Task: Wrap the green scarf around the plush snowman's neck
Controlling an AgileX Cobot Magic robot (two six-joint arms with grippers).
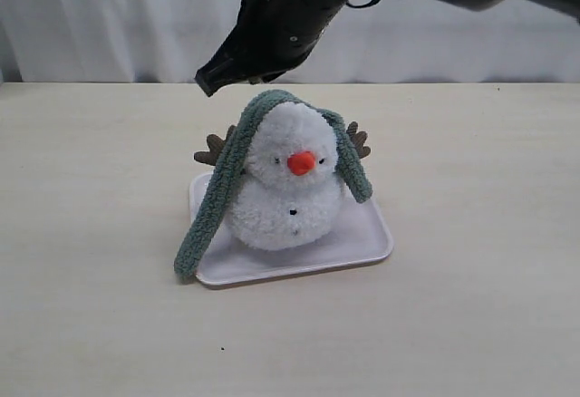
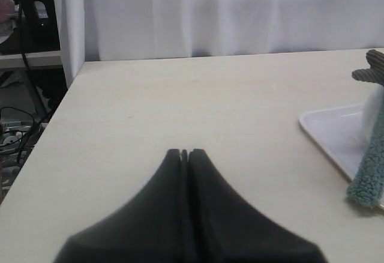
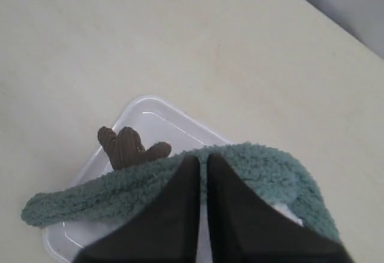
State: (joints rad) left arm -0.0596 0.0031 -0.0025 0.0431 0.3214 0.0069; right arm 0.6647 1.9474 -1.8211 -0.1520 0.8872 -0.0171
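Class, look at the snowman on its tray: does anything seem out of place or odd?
The green scarf lies draped over the head of the plush snowman like a hood, not around its neck, and hangs unevenly: one end reaches the edge of the white tray.

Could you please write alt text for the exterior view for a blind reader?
A fuzzy sage-green knit scarf drapes over the head of a fluffy white plush snowman on a white rectangular tray; the black right gripper hovers above.
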